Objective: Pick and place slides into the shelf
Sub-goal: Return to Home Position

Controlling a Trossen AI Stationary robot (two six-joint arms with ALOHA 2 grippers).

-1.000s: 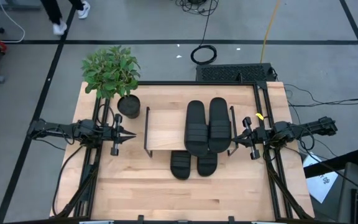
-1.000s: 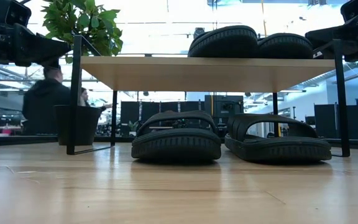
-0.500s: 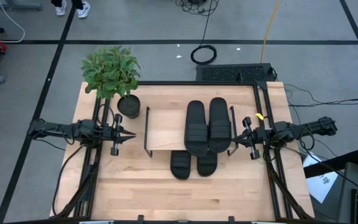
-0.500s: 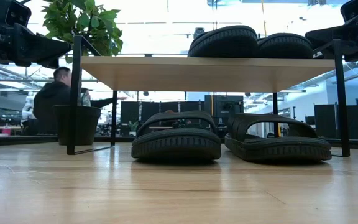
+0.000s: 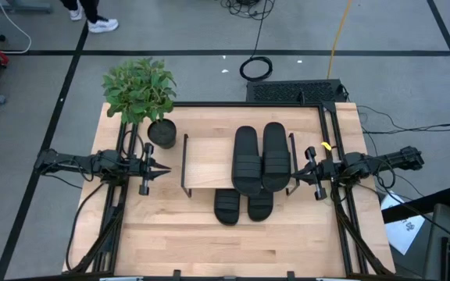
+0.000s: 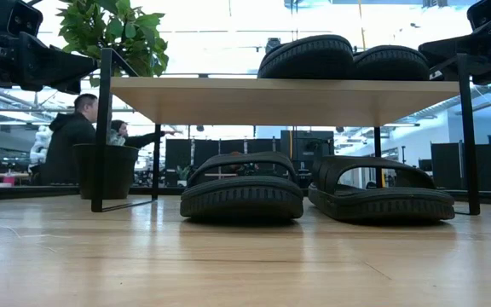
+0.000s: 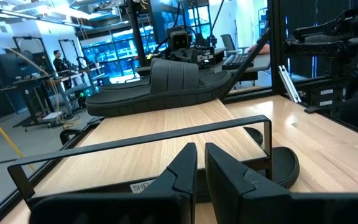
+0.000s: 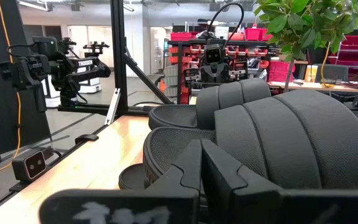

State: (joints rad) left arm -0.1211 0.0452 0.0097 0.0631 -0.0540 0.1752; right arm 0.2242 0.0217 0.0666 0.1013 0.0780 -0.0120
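Left gripper (image 5: pixel 161 166): fingers pressed together, only a thin slit between them in the left wrist view (image 7: pixel 201 152); it holds nothing and touches nothing; it hangs above the table (image 5: pixel 201 246), just beside the shelf's left wire frame, tips pointing at the shelf.
Right gripper (image 5: pixel 294 175): fingers likewise closed against each other in the right wrist view (image 8: pixel 200 155); empty; it sits just beside the shelf's right wire frame, level with the top board, pointing inward at the slides there.
Shelf (image 5: pixel 208 160): stands mid-table between the two grippers; light wooden top board on thin black frames.
Upper slides (image 5: pixel 247 160): two lie side by side and touching on the top board, on the half nearer the right arm; their ends overhang the board's edges.
Lower slides (image 6: pixel 242 193): two rest on the table under the board, side by side; in the high view only their ends poke out past the front edge (image 5: pixel 227 208).
Plant pot (image 5: pixel 162 133): on the table at the shelf's far left corner, apart from the left gripper.
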